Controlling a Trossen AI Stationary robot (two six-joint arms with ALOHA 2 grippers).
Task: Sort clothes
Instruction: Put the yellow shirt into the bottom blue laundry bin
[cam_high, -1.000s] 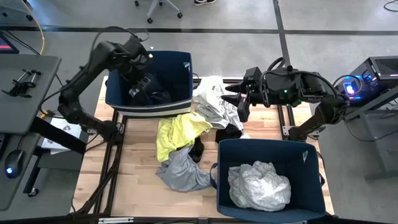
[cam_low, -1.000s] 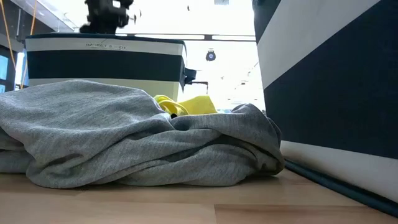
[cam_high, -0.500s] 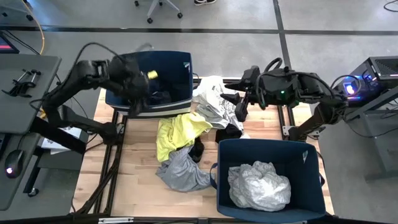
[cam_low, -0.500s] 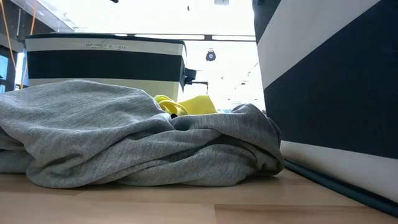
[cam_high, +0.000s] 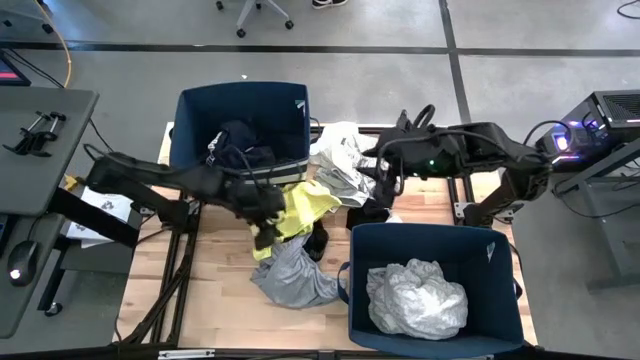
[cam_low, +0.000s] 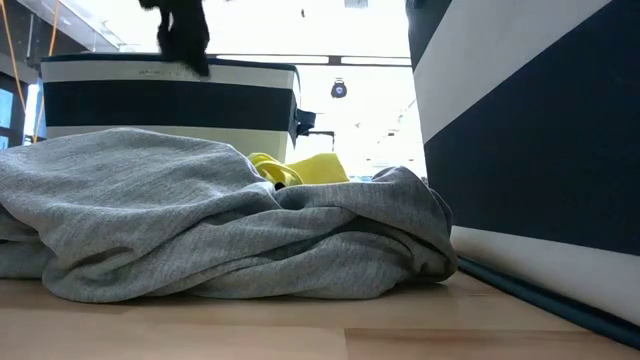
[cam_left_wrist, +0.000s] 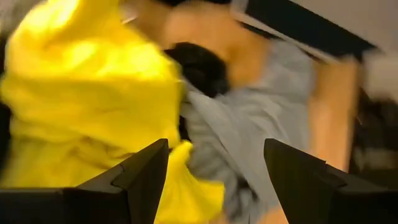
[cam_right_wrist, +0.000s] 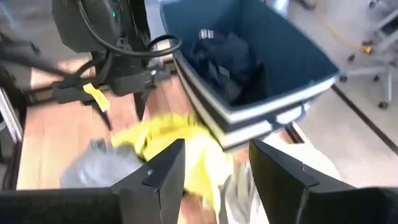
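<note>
While dark clothes (cam_high: 243, 148) lie in the far bin (cam_high: 190, 120), the left pincer (cam_high: 263, 236) hangs wide and empty over the yellow garment (cam_high: 290, 208), apparently its next pick. Only part open, the right pincer (cam_high: 376, 183) waits above the white printed garment (cam_high: 340, 160) on the desk (cam_high: 220, 290).

Light wood table (cam_high: 215, 300). Far left: navy bin (cam_high: 240, 125). Near right: second navy bin (cam_high: 432, 285). Between them, a loose pile: yellow garment (cam_high: 295, 210), grey garment (cam_high: 295, 275), black garment (cam_high: 318, 240), white printed garment (cam_high: 340, 160) at far centre.

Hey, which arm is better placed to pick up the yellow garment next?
Left. The left gripper hangs open right over the yellow garment, which fills the left part of its wrist view. The right gripper is open too, but over the white printed garment.
</note>
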